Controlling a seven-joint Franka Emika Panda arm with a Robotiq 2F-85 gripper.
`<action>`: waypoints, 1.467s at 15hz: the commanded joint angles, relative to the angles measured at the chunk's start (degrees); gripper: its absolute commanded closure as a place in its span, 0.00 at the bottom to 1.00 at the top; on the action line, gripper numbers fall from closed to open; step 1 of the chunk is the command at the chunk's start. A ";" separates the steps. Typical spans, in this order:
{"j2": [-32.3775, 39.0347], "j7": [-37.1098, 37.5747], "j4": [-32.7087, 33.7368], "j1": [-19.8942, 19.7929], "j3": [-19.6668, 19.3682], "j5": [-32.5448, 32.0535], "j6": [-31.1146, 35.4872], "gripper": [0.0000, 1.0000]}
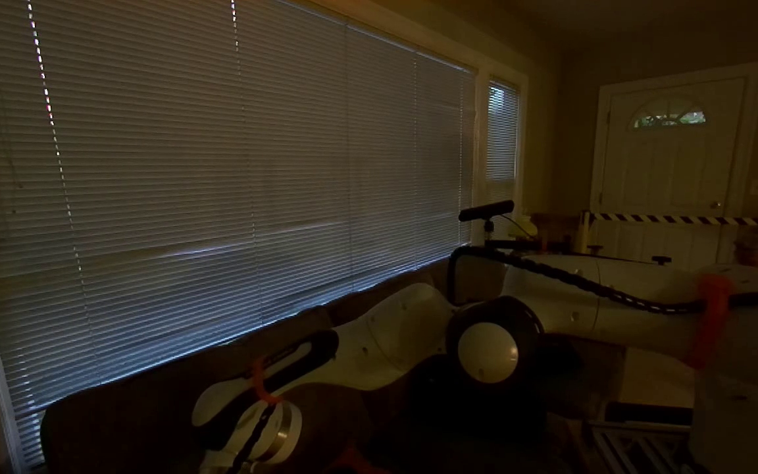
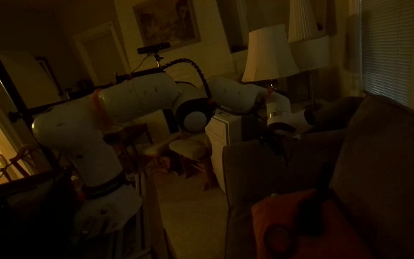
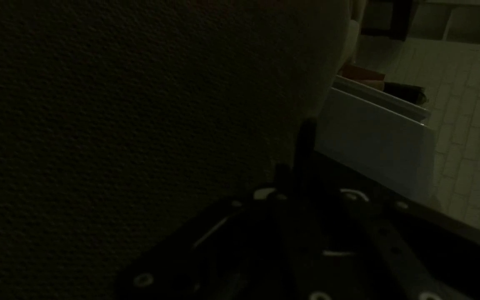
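Gripper (image 3: 302,158) nr brown sofa (image 2: 383,144), too dark to tell if clenched; prob. early on, orange cushion (image 2: 279,205) (nr right in an ext. view) untouched.

The sofa (image 3: 140,125) has rough, matt woven cloth. The arm (image 1: 487,352) looks like smooth plastic, a little glossy. A lampshade (image 2: 270,54) seems of matt cloth; the wall (image 3: 456,166) is brick.
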 commanded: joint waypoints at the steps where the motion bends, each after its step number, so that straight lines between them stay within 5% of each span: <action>1: -0.01 0.65 -0.30 -0.27 -0.04 1.14 -1.49 1.00; 12: -0.04 -1.50 -0.43 -2.28 1.48 3.09 -9.51 0.99; 22: 0.27 -8.36 0.88 -7.82 0.90 12.43 -15.85 0.99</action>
